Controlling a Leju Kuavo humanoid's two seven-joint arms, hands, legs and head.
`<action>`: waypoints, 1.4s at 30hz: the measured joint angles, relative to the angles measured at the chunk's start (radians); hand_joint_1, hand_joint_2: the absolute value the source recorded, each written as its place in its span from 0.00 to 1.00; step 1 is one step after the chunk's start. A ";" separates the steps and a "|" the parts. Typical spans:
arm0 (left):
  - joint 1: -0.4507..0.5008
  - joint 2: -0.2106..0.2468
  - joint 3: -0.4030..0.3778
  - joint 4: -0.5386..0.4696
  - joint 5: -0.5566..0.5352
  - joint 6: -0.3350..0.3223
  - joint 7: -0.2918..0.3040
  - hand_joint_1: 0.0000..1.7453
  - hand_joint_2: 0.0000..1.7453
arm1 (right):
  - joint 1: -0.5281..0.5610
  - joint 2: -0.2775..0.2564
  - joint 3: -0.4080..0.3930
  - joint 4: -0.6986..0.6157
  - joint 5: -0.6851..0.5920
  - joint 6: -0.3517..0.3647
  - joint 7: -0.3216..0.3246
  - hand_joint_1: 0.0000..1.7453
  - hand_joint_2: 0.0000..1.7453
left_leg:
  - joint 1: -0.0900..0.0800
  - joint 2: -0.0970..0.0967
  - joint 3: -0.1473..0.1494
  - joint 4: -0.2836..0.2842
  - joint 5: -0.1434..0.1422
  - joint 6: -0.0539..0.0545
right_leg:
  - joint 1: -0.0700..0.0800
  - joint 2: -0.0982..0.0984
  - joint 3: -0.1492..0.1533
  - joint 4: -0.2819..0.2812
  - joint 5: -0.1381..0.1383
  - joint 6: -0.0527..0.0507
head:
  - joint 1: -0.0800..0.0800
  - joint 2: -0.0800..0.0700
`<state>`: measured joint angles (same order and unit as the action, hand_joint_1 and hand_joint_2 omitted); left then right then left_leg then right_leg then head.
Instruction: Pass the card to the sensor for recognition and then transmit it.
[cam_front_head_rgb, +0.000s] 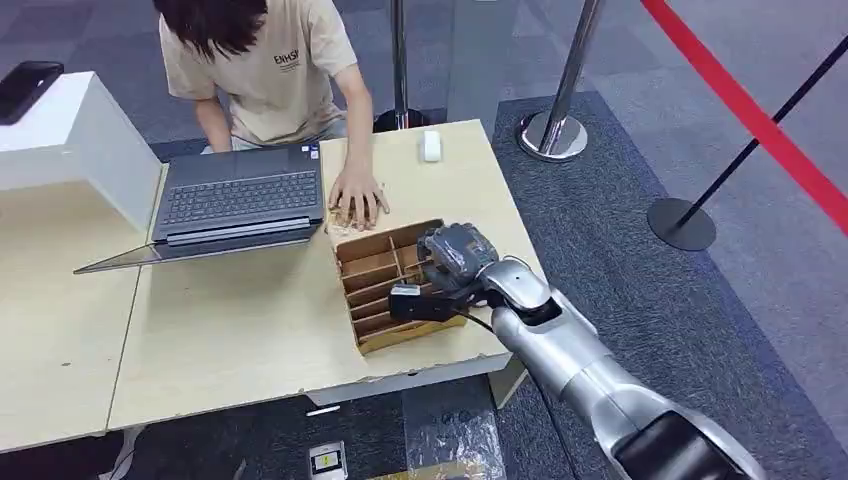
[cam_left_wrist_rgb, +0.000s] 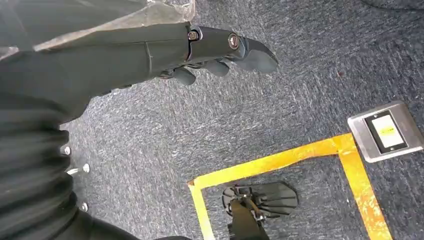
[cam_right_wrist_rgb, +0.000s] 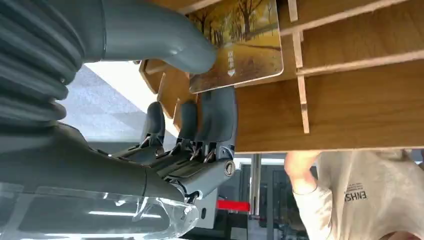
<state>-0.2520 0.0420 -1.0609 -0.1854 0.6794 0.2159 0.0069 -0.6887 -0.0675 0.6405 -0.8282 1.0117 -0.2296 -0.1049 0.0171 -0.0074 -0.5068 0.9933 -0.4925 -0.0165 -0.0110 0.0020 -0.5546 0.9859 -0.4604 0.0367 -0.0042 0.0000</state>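
Reaching over the wooden divided tray (cam_front_head_rgb: 372, 300) at the table's (cam_front_head_rgb: 250, 340) right end, your right hand (cam_front_head_rgb: 455, 255) pinches the card (cam_right_wrist_rgb: 240, 42): the thumb (cam_right_wrist_rgb: 165, 37) presses its printed autumn face, the darker fingers (cam_right_wrist_rgb: 212, 117) curl behind its near edge, above the dividers. Your left hand (cam_left_wrist_rgb: 220, 50) hangs over grey carpet (cam_left_wrist_rgb: 280, 110), fingers nearly straight, holding nothing. A person's hand (cam_front_head_rgb: 357, 200) rests just beyond the tray, beside a laptop (cam_front_head_rgb: 235, 205).
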 joint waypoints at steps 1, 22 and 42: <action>0.000 0.000 0.000 0.000 0.000 0.000 0.000 0.00 1.00 | -0.001 0.001 0.001 0.002 0.000 0.000 0.000 0.73 1.00 | 0.000 0.000 0.000 0.000 0.000 0.000 | 0.000 0.000 0.000 0.000 0.000 0.000 | 0.000 0.000; -0.001 -0.003 0.000 0.000 0.013 -0.002 0.003 0.00 1.00 | -0.025 -0.002 0.003 0.010 -0.129 0.073 -0.027 1.00 1.00 | 0.000 0.000 0.001 0.000 0.000 0.000 | 0.000 0.000 0.001 0.000 0.000 0.000 | 0.000 0.000; 0.001 0.003 -0.005 0.000 0.010 -0.003 0.005 0.00 1.00 | -0.292 -0.089 -0.064 -0.151 -0.419 0.287 -0.033 1.00 1.00 | 0.000 0.000 0.000 0.000 0.000 0.000 | 0.000 0.000 0.000 0.000 0.000 0.000 | 0.000 0.000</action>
<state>-0.2513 0.0446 -1.0658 -0.1854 0.6893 0.2125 0.0118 -0.9807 -0.1568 0.5760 -0.9789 0.5929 0.0572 -0.1381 0.0169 -0.0074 -0.5065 0.9935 -0.4925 -0.0165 -0.0112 0.0021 -0.5542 0.9861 -0.4604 0.0367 -0.0038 0.0000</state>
